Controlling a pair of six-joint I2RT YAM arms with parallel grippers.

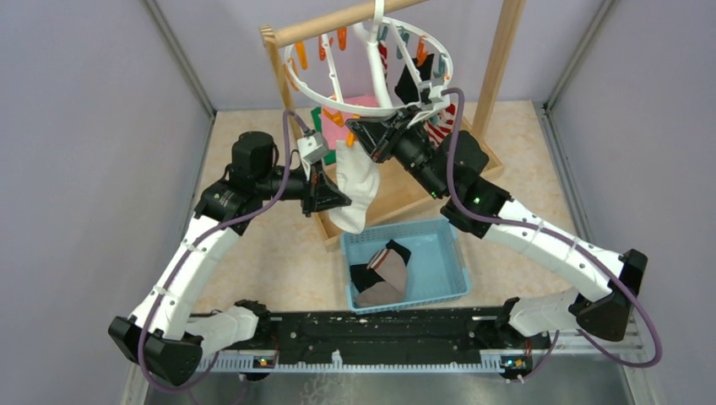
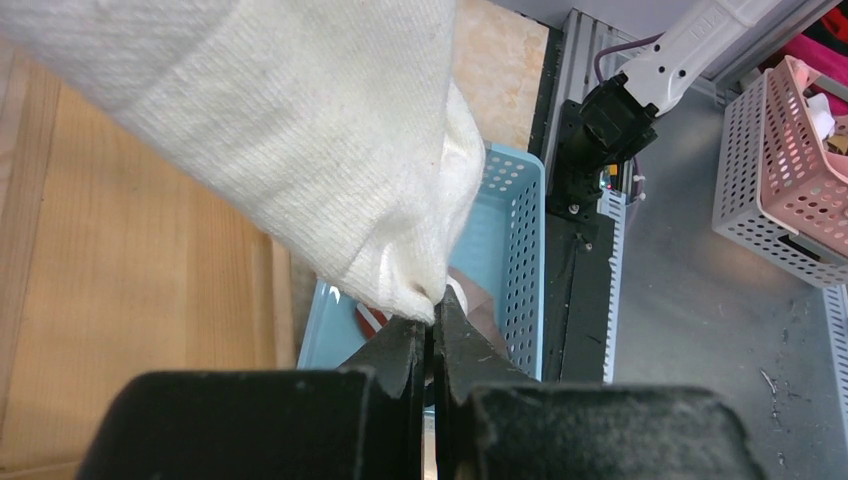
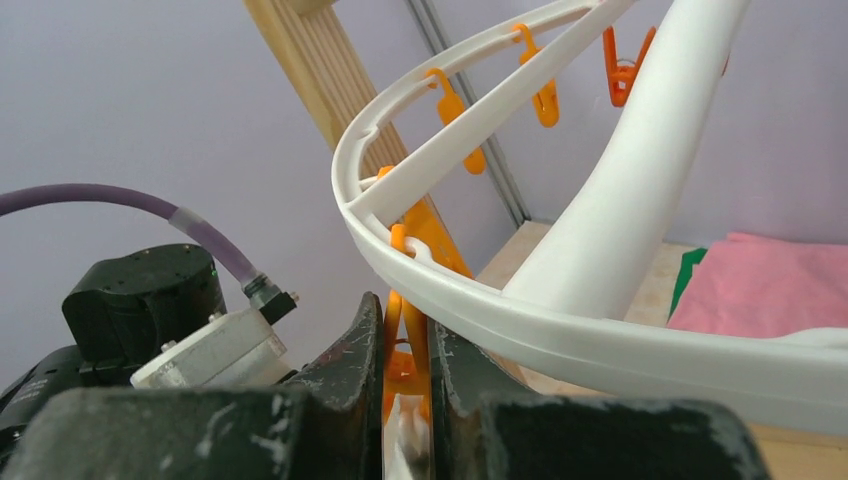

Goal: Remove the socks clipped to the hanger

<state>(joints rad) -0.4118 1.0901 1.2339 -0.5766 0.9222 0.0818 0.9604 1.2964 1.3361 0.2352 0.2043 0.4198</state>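
The round white hanger (image 1: 446, 61) hangs from the wooden rod, with orange clips on its ring. A white sock (image 1: 355, 187) hangs from an orange clip (image 3: 405, 330) at the ring's front. My right gripper (image 3: 407, 325) is shut on that orange clip, squeezing its two handles just under the ring (image 3: 560, 325). My left gripper (image 2: 432, 322) is shut on a fold of the white sock (image 2: 300, 140) lower down; in the top view it (image 1: 342, 199) sits left of the sock. More socks, black and red-striped, hang at the ring's right side (image 1: 422, 80).
A light blue perforated basket (image 1: 447, 253) holding a dark sock (image 1: 384, 274) sits below the white sock. The wooden stand's base (image 1: 397, 198) and posts (image 1: 498, 67) surround the hanger. A pink cloth (image 3: 770, 285) lies on the table behind the base. Grey walls enclose the table.
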